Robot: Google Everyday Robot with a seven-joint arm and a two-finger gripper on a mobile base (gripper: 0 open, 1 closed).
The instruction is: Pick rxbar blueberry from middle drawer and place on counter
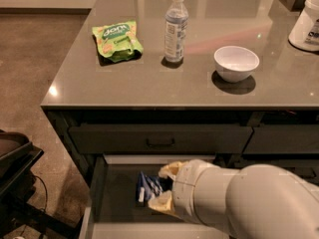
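The rxbar blueberry (148, 187) is a small dark blue bar with white lettering, held between my gripper's yellowish fingers (169, 170) above the floor of the open middle drawer (115, 199). My gripper (158, 185) is shut on the bar, just below the closed top drawer front. The white arm fills the lower right and hides the drawer's right half. The counter (149, 78) spans the upper part of the camera view.
On the counter stand a green snack bag (117, 40), a water bottle (175, 28), a white bowl (236, 62) and a white container (307, 21) at the right edge. The top drawer front (159, 139) is closed. A dark base part (15, 173) sits at the left.
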